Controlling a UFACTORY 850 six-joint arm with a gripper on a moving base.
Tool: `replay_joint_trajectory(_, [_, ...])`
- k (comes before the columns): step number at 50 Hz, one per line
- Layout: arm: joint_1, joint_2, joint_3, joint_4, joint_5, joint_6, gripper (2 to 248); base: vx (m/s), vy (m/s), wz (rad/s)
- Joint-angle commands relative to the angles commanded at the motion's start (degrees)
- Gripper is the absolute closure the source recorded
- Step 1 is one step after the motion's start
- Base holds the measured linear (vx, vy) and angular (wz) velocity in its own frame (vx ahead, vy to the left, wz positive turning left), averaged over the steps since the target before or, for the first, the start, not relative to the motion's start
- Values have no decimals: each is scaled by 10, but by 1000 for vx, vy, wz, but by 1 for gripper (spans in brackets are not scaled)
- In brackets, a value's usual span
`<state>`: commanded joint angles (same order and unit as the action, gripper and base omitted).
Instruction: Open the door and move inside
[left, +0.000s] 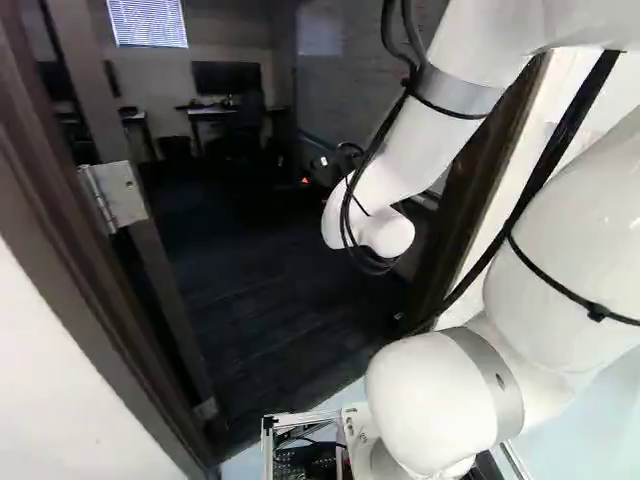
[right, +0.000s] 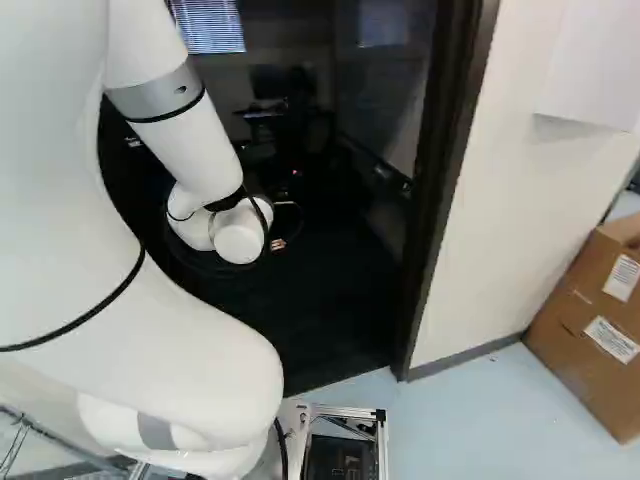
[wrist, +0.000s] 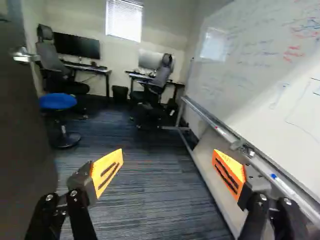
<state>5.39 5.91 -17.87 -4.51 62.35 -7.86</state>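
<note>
The claw (wrist: 167, 156) is spread wide, nothing held; the frame (right: 445, 180) or (further inside) the board (wrist: 260, 75) could be struck if the base (right: 345, 411) is steered crookedly.

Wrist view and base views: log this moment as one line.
door: open | gripper: open, holding nothing | arm: reaching through doorway | base: outside doorway

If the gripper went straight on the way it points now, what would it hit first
Nothing looks close ahead of the gripper; farther on, probably the office chair nearer the whiteboard, though depth is unclear.
</note>
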Motion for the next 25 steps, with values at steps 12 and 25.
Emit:
replay_joint_trajectory(12, [0, 0, 0, 0, 0, 0, 3, 47, -34, 223])
replay_joint_trajectory(25, [0, 0, 0, 0, 0, 0, 3, 34, -23, 138])
